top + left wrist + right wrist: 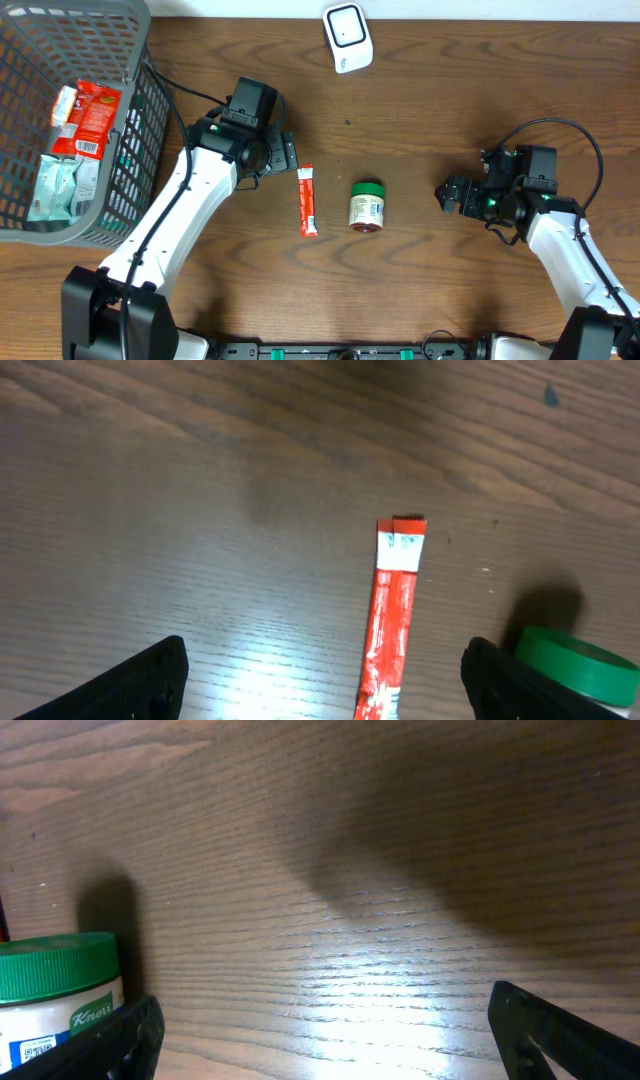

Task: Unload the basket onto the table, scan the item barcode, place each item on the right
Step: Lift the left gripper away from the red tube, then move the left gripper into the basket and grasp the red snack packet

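White left arm [185, 205] angled toward sachet [308, 200], jaws wide

Overhead: looks straight down from high up, taking in the whole table [420, 90]. Left wrist: peers low and close over the wood at the red stick [392, 610]. Right wrist: equally close, faces the green-lidded jar [55, 990], shared with both other views.
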You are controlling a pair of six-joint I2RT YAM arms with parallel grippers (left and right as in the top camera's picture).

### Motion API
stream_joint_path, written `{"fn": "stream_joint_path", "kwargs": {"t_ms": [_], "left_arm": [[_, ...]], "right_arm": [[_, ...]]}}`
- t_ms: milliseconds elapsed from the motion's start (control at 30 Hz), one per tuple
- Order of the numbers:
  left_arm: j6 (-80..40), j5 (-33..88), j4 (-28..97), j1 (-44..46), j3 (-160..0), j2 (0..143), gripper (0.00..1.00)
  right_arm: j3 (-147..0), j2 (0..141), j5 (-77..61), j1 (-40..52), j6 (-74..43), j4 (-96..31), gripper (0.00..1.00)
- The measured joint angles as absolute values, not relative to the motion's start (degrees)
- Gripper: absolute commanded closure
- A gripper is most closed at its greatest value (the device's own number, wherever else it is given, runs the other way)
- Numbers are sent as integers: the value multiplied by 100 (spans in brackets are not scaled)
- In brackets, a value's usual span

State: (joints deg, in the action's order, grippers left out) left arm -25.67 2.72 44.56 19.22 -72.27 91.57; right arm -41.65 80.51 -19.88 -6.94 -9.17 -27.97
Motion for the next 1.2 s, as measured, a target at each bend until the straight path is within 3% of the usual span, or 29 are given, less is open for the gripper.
{"fn": "stream_joint_path", "kwargs": {"t_ms": [100, 133, 200, 233, 767, 967, 1200], "left_arm": [[-2679, 266, 4281, 1922, -7227, 9157, 12], [-2705, 303, 4300, 1922, -7227, 9157, 24], [-2751, 449, 4405, 1922, -7227, 9157, 87], [-2799, 530, 4469, 1922, -7227, 9157, 93], [-2609, 869, 5203, 2530, -7341, 9164, 93], [-2392, 784, 6434, 2051, -9247, 9198, 92], [-2257, 54, 6595, 871, -11657, 9146, 67]], "right_arm": [[-4165, 8051, -1986, -694, -917, -2797, 1], [-4165, 8051, -1984, -694, -917, -2797, 1], [-4165, 8051, -1986, -694, -917, -2797, 1], [-4165, 8051, -1986, -694, -917, -2797, 1], [-4165, 8051, -2320, -694, -1614, -2829, 1], [-4165, 8051, -2359, -694, -1636, -2827, 1], [-4165, 8051, -2357, -694, -1640, -2829, 1]]}}
